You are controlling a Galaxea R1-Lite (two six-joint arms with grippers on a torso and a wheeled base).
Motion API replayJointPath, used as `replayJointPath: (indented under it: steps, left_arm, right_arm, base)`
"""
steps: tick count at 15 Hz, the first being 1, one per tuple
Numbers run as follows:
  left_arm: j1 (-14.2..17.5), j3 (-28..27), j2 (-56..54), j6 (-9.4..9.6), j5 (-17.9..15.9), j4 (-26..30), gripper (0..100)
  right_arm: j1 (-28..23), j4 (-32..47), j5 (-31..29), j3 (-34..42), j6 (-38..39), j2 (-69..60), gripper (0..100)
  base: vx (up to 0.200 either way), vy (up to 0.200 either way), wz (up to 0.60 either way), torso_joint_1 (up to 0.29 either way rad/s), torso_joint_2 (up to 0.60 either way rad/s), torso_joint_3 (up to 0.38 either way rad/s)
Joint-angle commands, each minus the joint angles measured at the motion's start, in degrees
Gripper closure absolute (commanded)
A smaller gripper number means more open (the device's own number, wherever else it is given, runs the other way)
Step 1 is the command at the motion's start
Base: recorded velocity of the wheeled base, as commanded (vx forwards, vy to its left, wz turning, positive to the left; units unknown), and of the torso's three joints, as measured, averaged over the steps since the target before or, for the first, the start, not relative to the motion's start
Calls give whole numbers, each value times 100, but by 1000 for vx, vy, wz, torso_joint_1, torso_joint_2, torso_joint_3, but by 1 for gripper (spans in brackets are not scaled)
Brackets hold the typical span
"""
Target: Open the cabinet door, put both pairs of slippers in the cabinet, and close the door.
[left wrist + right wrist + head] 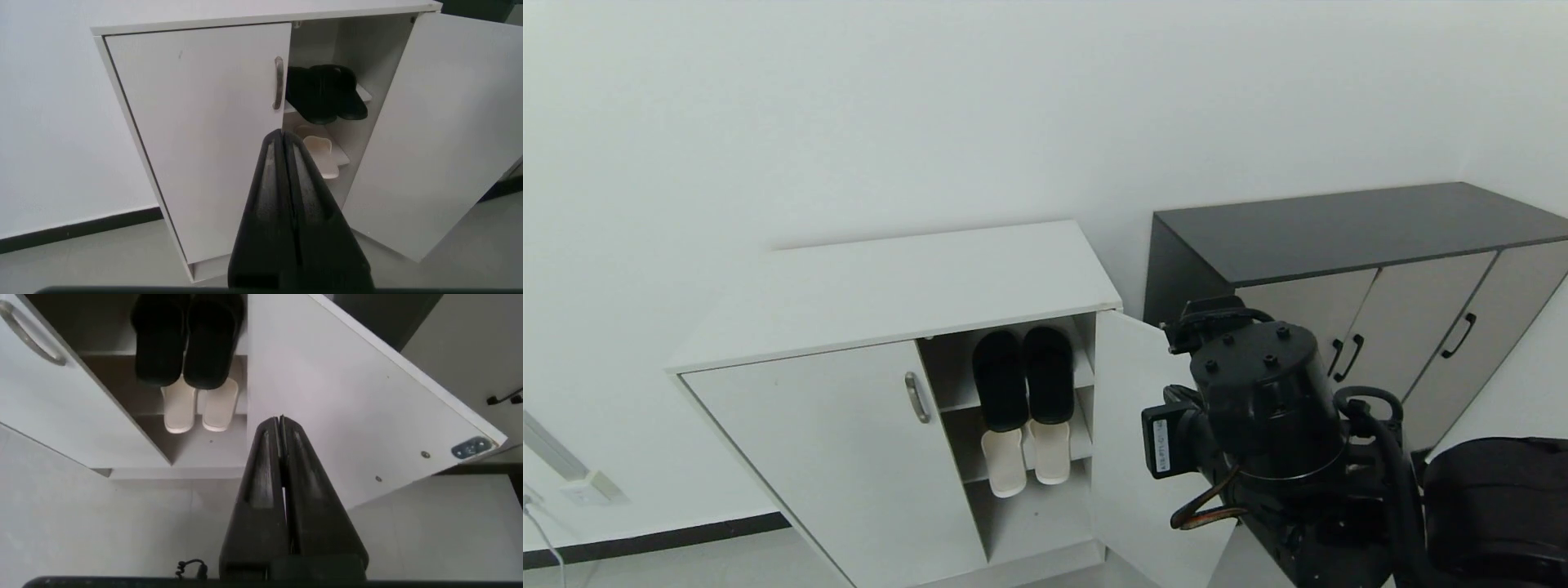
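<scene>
Both pairs in! Black slippers (1023, 376) on upper shelf, white slippers (1027, 457) on shelf below, centre of head view. Right door (1131, 408) open, lower centre-right; closing left to do. Right gripper (282, 425) pressed together, near door's inner face, contact unclear. Left gripper (282, 139) pressed together too, facing cabinet (915, 286) front.

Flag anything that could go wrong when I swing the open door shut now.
1. The black slippers and white slippers seem to overhang their shelf edges, so the open door might catch their ends and end up ajar.
2. The right gripper is shut and faces the door's inner side, where a metal fitting sits. Pushing there would likely swing the door wider, not closed.
</scene>
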Motion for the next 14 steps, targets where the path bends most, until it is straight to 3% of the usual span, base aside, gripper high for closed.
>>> replayJointPath:
  steps: [1, 6, 11, 14]
  left_arm:
    - [-6, 0, 7, 4, 2, -1, 100]
    - [3, 0, 7, -4, 2, -1, 100]
    - [3, 0, 7, -4, 2, -1, 100]
    - [3, 0, 7, -4, 2, -1, 100]
  right_arm:
    - [-1, -10, -1, -1, -17, 9, 100]
    - [-1, -19, -1, -1, -34, 26, 100]
    - [-10, -10, -1, -1, -34, 9, 100]
    - [-63, -10, -1, -1, -78, 9, 100]
  base:
    - [-200, 0, 0, -2, 2, 2]
    - [-200, 0, 0, 0, 2, 2]
    - [0, 0, 0, 0, 0, 0]
    - [0, 0, 0, 175, -370, -212]
